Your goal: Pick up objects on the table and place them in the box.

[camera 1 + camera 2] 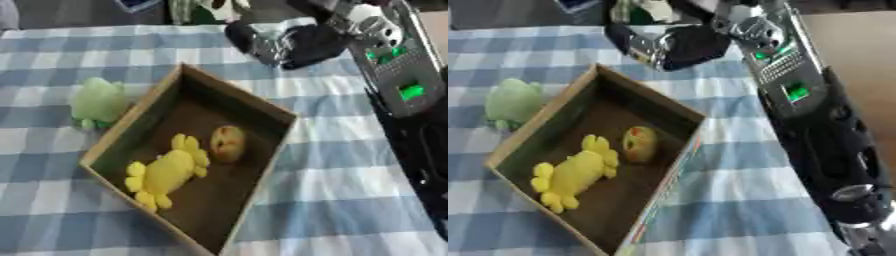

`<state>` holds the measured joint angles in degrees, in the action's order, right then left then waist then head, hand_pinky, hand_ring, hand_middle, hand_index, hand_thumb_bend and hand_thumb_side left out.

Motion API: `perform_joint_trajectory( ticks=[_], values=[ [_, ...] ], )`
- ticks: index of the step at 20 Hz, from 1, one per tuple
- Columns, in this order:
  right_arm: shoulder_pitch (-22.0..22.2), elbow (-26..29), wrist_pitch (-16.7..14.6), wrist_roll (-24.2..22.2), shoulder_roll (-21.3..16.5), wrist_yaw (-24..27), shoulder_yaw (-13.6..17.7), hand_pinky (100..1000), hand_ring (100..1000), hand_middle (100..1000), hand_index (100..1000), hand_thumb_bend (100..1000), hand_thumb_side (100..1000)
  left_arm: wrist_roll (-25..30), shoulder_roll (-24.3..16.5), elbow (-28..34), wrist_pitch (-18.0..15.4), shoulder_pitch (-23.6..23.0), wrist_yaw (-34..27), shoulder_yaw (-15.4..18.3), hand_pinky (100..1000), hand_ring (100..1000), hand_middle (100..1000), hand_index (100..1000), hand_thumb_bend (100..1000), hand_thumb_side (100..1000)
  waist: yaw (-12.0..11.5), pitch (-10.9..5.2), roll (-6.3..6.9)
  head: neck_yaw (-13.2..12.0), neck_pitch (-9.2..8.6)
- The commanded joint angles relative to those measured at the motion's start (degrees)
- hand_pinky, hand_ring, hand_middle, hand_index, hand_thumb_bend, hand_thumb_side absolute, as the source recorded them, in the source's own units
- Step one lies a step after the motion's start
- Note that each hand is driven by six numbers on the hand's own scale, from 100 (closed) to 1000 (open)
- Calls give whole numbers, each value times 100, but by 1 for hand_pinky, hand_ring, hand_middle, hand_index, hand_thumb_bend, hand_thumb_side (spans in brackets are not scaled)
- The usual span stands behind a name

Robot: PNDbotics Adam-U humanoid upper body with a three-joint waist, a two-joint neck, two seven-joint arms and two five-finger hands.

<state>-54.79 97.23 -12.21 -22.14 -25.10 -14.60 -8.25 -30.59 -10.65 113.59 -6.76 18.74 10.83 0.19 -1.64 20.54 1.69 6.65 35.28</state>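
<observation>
Right hand (284,42) hangs above the table beyond the box's (131,117) far corner; whether its fingers hold anything cannot be told. Inside the box lie a yellow toy (166,172) and an orange-yellow round object (227,143). Just outside its left wall sits a pale green toy (96,101) on the checked tablecloth (341,200).

Woven-looking cloth (332,200) in blue and white checks, matt, spread over the tabletop. Brown cardboard box (280,117), dull and unglossed, walls darker inside. Soft, plush-looking yellow toy (166,175), matt. Smoother, faintly shiny orange-yellow round thing (227,143) beside it. Pale green toy (98,101) outside the box, soft and matt. Black hand (293,42) with glossy silver metal parts; arm (824,135) in shiny black plastic casing.
</observation>
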Motion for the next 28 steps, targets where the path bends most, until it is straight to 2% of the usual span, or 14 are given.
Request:
perform_joint_trajectory(
  ticks=[1, 4, 7, 9, 13, 16, 21, 25, 28],
  values=[
    [5, 225, 361, 772, -260, 630, 227, 841, 808, 720, 863, 100, 701, -25, -180, 101, 5, 66, 41, 28, 468, 568, 582, 794, 100, 677, 9, -146, 11, -55, 43],
    [153, 254, 617, 1289, -401, 1170, 382, 852, 821, 739, 867, 100, 751, -45, -269, 101, 17, 75, 98, 38, 468, 569, 583, 794, 100, 669, 18, -156, 25, -78, 61],
    [340, 285, 751, 1658, -514, 1606, 561, 854, 830, 754, 875, 100, 869, -84, -404, 101, 64, 92, 165, 39, 468, 571, 587, 796, 100, 662, 34, -166, 38, -101, 97],
    [496, 304, 764, 1786, -579, 1827, 671, 854, 827, 753, 879, 100, 934, -122, -528, 101, 107, 120, 202, 29, 469, 573, 592, 799, 100, 658, 44, -174, 48, -124, 124],
    [854, 365, 668, 1915, -641, 2225, 912, 852, 820, 746, 882, 100, 984, -182, -865, 101, 166, 227, 263, 9, 471, 577, 605, 808, 100, 646, 64, -185, 67, -173, 168],
    [1080, 401, 595, 1918, -662, 2481, 1049, 846, 811, 735, 877, 100, 966, -145, -1209, 101, 250, 333, 342, -20, 473, 582, 617, 818, 100, 626, 87, -186, 75, -204, 177],
    [1284, 456, 577, 1894, -658, 2667, 1184, 841, 800, 719, 867, 100, 951, 171, -1910, 101, 602, 598, 601, -52, 485, 596, 643, 839, 100, 562, 119, -190, 82, -203, 189],
    [1361, 505, 605, 1895, -636, 2726, 1247, 839, 798, 715, 865, 100, 948, 751, -2476, 101, 956, 864, 850, -130, 515, 624, 683, 869, 100, 496, 149, -201, 91, -205, 191],
    [1366, 535, 604, 1893, -631, 2746, 1253, 836, 798, 716, 864, 100, 947, 1426, -2839, 100, 1167, 1054, 1037, -214, 544, 653, 708, 896, 100, 438, 176, -218, 88, -216, 201]
  ],
)
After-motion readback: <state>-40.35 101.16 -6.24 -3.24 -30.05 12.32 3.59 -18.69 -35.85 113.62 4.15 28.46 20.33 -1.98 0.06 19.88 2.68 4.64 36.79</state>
